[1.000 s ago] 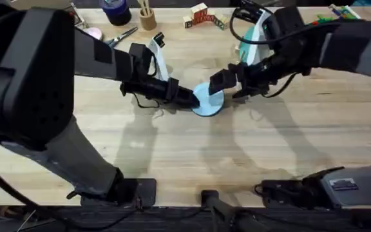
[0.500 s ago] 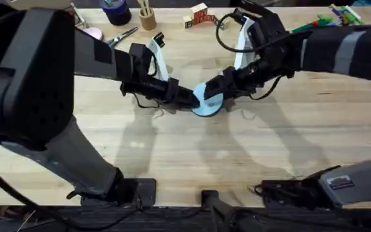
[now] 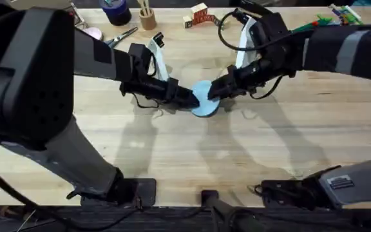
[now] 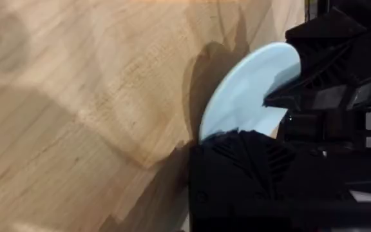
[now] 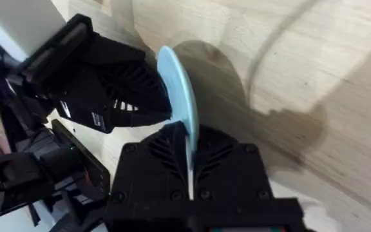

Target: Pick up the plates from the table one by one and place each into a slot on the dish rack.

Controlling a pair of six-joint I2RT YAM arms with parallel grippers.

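I am pinching the sky-blue plate (image 3: 205, 100) from both sides above the middle of the table (image 3: 172, 154), probably to pass it between arms. My left gripper (image 3: 194, 100) is clamped on its left rim while my right gripper (image 3: 212, 92) is closing over the opposite edge, which is sitting between those fingers.

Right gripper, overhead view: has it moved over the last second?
Yes. The right gripper has slid left along the table, away from the toy blocks, and now sits at the pale blue plate opposite the left gripper.
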